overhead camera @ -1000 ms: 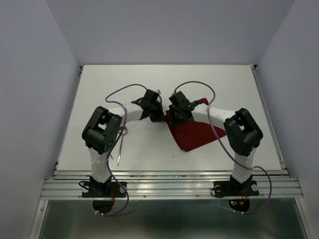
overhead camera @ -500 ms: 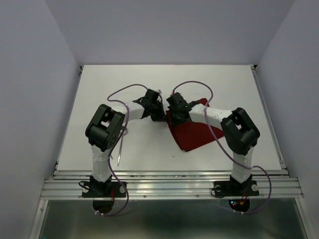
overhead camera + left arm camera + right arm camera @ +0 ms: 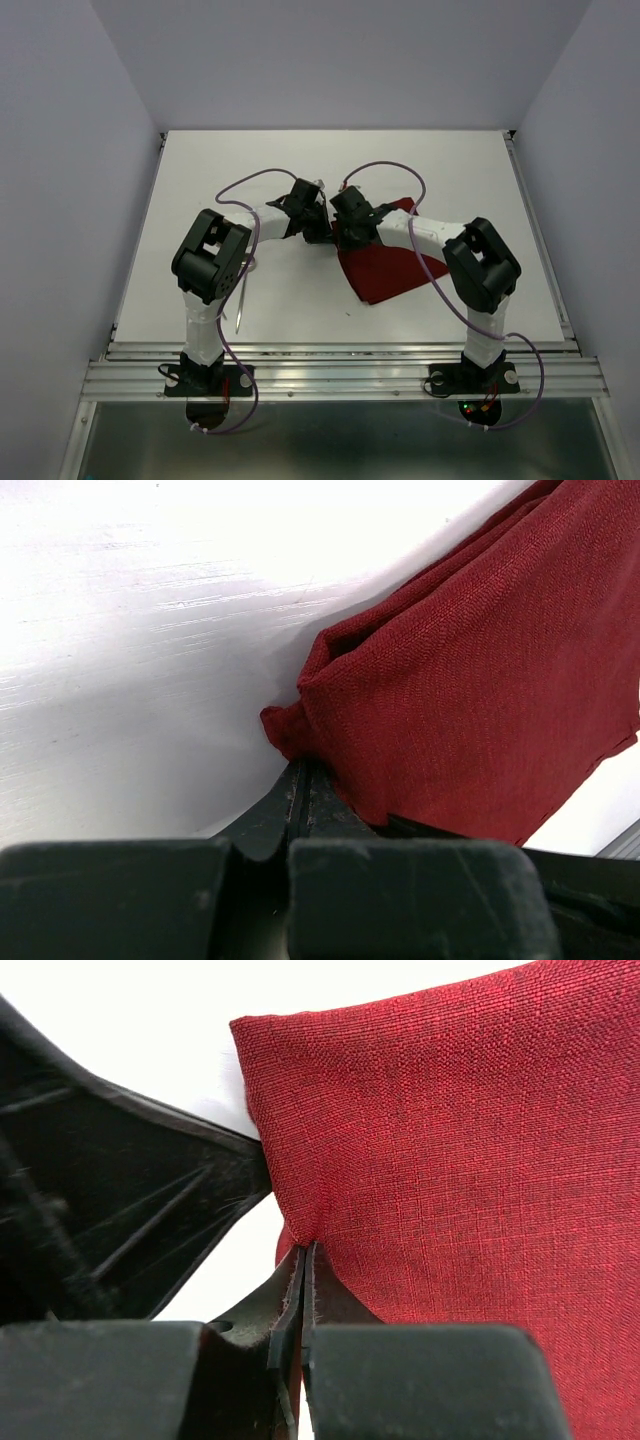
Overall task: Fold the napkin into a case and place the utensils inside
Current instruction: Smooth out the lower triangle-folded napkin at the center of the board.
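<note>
- Two sets of fingers are pinched shut side by side on the left-hand edge of the napkin, close to the middle of the surface.
- The left fingers are closed with no gap between them. Their tips grip a small bunched corner of the dark red cloth.
- The right fingers are also closed. They nip the cloth's edge just below a corner, and a small pucker rises from their tips.
- In the right wrist view, a black finger of the other set lies just beside that corner, on its left.
- The napkin lies on the surface, right of the middle and doubled over. The left wrist view shows stacked layers along its folded edge.
- From above, the napkin makes a rough wedge that narrows toward the near edge. The right arm crosses over its far part.
- Of the utensils, only a thin silver piece shows clearly. It lies well apart from the napkin, toward the near left corner of the surface, and points at the near edge.
- Beside the left arm, a round silver shape shows at that piece's far end.
</note>
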Controlling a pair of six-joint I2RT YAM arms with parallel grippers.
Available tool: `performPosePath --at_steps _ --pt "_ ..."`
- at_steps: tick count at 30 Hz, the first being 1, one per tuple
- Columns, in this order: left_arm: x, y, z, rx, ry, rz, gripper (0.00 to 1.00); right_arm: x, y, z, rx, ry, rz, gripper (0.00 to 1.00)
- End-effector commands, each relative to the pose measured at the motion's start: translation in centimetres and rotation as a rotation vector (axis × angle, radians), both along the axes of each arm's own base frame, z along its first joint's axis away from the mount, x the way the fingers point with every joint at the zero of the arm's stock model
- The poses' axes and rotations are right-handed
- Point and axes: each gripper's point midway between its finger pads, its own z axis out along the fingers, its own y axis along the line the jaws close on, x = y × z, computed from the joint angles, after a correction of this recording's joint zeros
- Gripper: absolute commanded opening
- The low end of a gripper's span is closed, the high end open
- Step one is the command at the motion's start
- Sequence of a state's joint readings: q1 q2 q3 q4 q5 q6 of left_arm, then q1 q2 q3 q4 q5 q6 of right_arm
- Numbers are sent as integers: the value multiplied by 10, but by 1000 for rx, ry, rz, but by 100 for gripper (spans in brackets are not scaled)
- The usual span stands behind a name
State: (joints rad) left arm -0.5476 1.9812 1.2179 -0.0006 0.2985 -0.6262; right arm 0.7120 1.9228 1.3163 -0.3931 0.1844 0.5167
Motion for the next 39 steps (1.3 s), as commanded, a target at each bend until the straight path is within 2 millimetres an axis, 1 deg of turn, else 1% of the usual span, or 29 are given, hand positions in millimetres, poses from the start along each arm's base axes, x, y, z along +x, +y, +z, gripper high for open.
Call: performPosePath --at_steps 1,5,6,7,12,15,18,19,21,22,25,26,28,29,32,33,35,37,39 --pt "-1 8 -7 29 4 11 0 10 20 50 76 -102 6 1" --pt "-1 9 -9 32 8 12 0 13 22 59 87 -119 4 1" --pt "-1 9 -9 32 7 11 0 13 22 58 85 -117 4 1" --pt "-1 9 -9 32 8 12 0 10 26 60 91 -119 17 1" --pt "0 10 -9 34 7 15 0 13 28 67 99 -130 18 1" --pt "0 11 -10 36 8 18 0 11 33 68 104 -130 29 1" --pt "1 12 -9 36 6 20 0 10 37 64 109 -116 41 1" --pt "2 12 -9 37 5 23 0 9 39 58 109 -101 48 1" --pt "2 12 -8 34 2 24 0 6 45 51 113 -87 62 1" --pt "3 13 -7 37 2 27 0 5 47 42 110 -69 70 1" --pt "4 17 -5 46 -5 41 0 2 49 27 109 -41 76 1" --pt "5 17 -1 44 -12 45 0 2 49 18 97 -26 73 1" --pt "5 21 1 53 -14 54 0 1 49 11 94 -15 74 1" --pt "7 23 8 48 -26 62 0 0 49 7 93 -10 73 1" --pt "8 29 16 57 -39 86 0 1 49 6 96 -12 67 1" --pt "9 31 23 61 -51 97 0 1 49 6 96 -15 64 1" --pt "10 34 30 63 -63 106 0 2 48 6 94 -17 60 1" --pt "9 38 32 78 -63 117 0 2 49 7 96 -20 58 1" --pt "8 41 36 78 -68 123 0 3 49 10 98 -24 56 4"
